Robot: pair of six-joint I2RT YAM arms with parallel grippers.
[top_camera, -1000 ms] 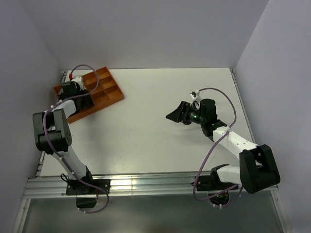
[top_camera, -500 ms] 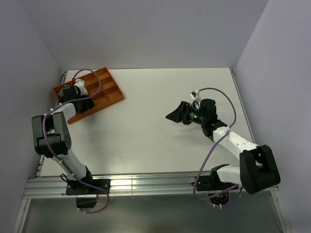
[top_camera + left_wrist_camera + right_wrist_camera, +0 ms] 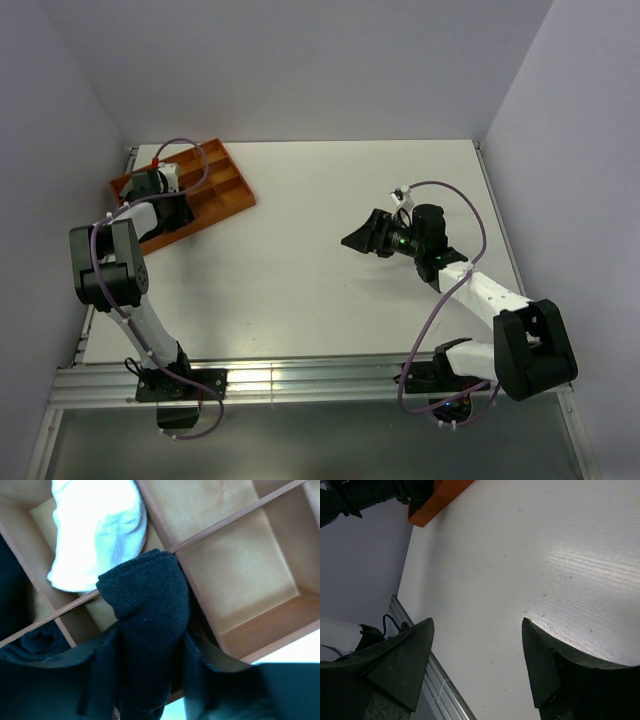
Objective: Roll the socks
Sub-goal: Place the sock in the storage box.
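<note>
My left gripper (image 3: 150, 637) is opening around a rolled black sock (image 3: 145, 600) just above the orange divided tray (image 3: 235, 570). In the top view the left gripper (image 3: 168, 192) sits over the tray's (image 3: 225, 190) left part, and the sock is hidden there. A white rolled sock (image 3: 97, 527) lies in one tray compartment. Another black sock (image 3: 35, 642) lies in the compartment beside it. My right gripper (image 3: 357, 239) is open and empty above the table's middle right. Its fingers (image 3: 405, 655) are spread wide over bare table.
The tray lies askew at the table's far left corner, with several empty compartments (image 3: 215, 510). The metal rail (image 3: 300, 380) runs along the near edge. Grey walls close in the left, back and right sides.
My left wrist has shifted slightly over the tray, now letting go of the black sock. The right arm has not moved.
</note>
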